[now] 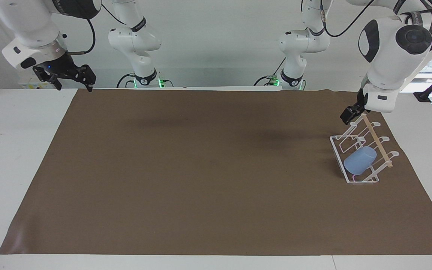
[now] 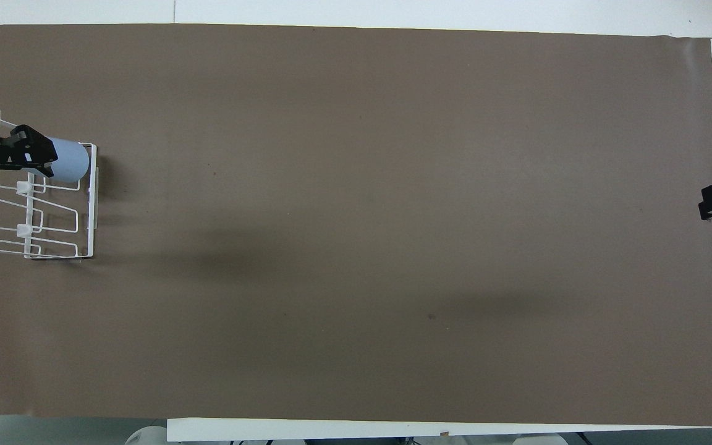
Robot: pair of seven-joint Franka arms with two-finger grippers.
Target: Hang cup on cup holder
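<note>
Light-blue cup hung on white wire cup holder, at the left arm's end of the brown mat.
Cup lies tilted on a slanted prong; its long axis runs toward the mat's middle. My left gripper is raised over the holder's wooden rod, holding nothing, fingers spread. My right gripper waits, fingers spread, above the mat's edge. Mat elsewhere is bare.

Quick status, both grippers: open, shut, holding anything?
Left gripper: empty, over the cup holder; fingers open.
Right gripper: open, empty, waiting.
</note>
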